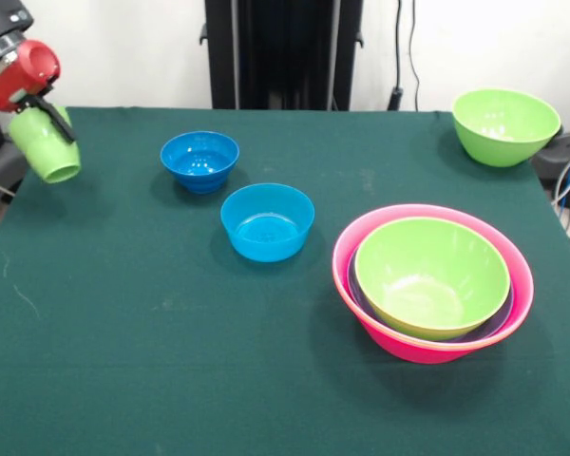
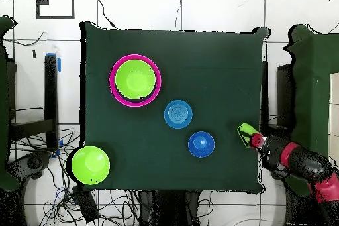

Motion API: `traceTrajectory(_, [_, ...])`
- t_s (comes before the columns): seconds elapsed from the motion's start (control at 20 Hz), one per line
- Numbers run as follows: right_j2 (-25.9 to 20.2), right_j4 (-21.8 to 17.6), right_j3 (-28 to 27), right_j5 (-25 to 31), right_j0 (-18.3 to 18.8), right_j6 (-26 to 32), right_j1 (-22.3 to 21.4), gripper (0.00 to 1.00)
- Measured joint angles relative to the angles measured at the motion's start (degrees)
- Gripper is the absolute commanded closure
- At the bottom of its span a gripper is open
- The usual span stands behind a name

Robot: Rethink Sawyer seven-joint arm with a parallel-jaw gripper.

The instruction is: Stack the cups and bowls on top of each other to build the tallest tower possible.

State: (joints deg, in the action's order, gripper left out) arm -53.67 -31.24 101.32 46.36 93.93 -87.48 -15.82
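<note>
Light-green cup [image 1: 46, 144] hangs tilted, mouth up, clamped in the gripper [image 1: 49, 112] at the table's [image 1: 171, 380] edge, clear of the cloth. Glossy thin plastic: judged light, stiff, slippery; a hold across the rim wall seems best. Away from the gripper sit two blue bowls [image 1: 199, 160], apart from each other; farther off the tower [image 1: 432, 281], green bowl nested in pink; farthest, a lone green bowl [image 1: 505, 124] at the opposite corner. Orange tumbler not seen.

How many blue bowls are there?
2. One blue bowl sits farther back on the table; the other blue bowl sits nearer, beside the pink pile. None seems hidden.
</note>
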Motion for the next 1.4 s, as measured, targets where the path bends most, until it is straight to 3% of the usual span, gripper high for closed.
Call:
traceTrajectory(0.65, [3.59,0.20,5.77,-11.47,-9.73,-10.35,-11.25,1.00])
traceTrajectory(0.95, [7.59,1.12,8.08,-16.12,-17.93,-19.01,-18.18,1.00])
traceTrajectory(1.25, [10.88,3.27,9.55,-16.64,-25.58,-25.34,-24.44,1.00])
traceTrajectory(1.4, [13.62,5.11,10.44,-16.66,-31.46,-29.55,-28.53,1.00])
